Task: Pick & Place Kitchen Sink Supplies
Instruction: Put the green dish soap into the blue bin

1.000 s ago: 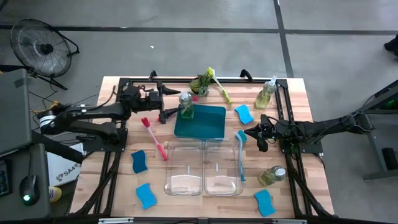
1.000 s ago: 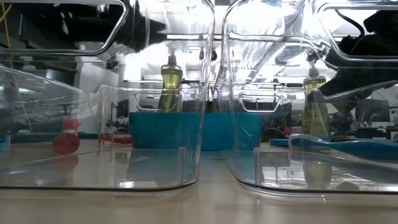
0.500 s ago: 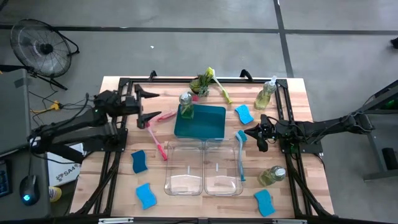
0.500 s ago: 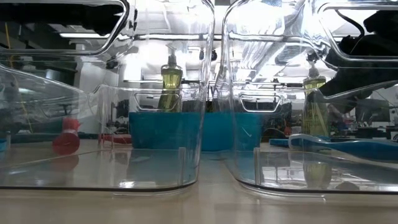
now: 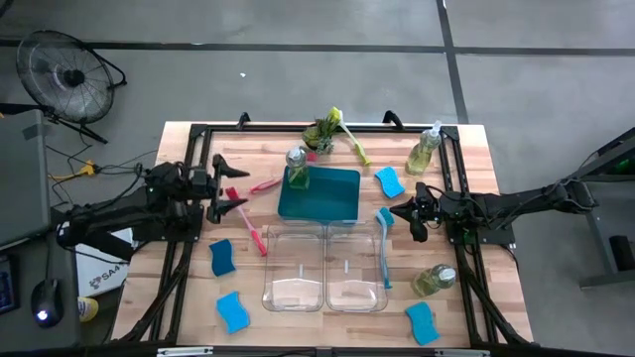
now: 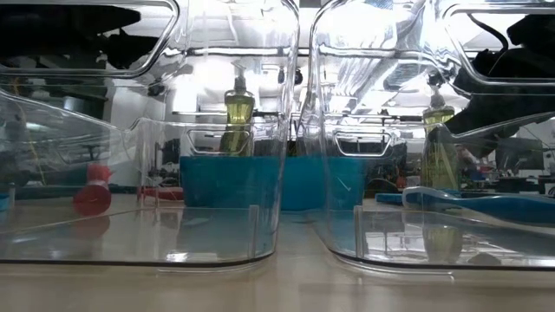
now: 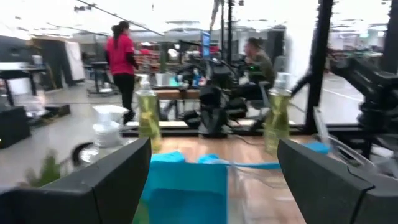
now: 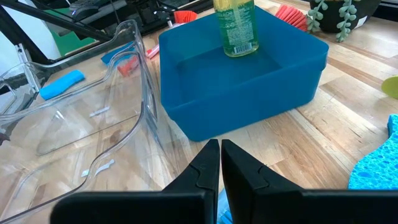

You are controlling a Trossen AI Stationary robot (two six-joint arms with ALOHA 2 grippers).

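A clear pump bottle of yellow-green soap (image 5: 297, 169) (image 8: 235, 25) stands upright on its base in the far-left corner of the teal tray (image 5: 332, 203). My left gripper (image 5: 226, 186) (image 7: 214, 186) is open. It hovers left of the tray, above the red-pink brushes (image 5: 248, 223), and touches nothing. My right gripper (image 5: 412, 220) (image 8: 221, 163) is shut and waits right of the tray, beside the blue brush's head (image 5: 383, 218). Two more soap bottles (image 5: 424, 151) (image 5: 433, 281) stand on the table's right side. Blue sponges (image 5: 390, 181) (image 5: 220, 257) lie flat on the table.
Two clear bins (image 5: 295, 268) (image 5: 352, 268) sit side by side near the tray's front. A small potted plant (image 5: 319, 134) and a yellow-green brush (image 5: 349, 139) lie at the far edge. More sponges (image 5: 234, 310) (image 5: 421, 322) lie near the front corners. People stand in the room beyond.
My left gripper has drawn back from beside the soap bottle toward the table's left edge and a little toward the near edge. The bottle has stayed standing in the tray.
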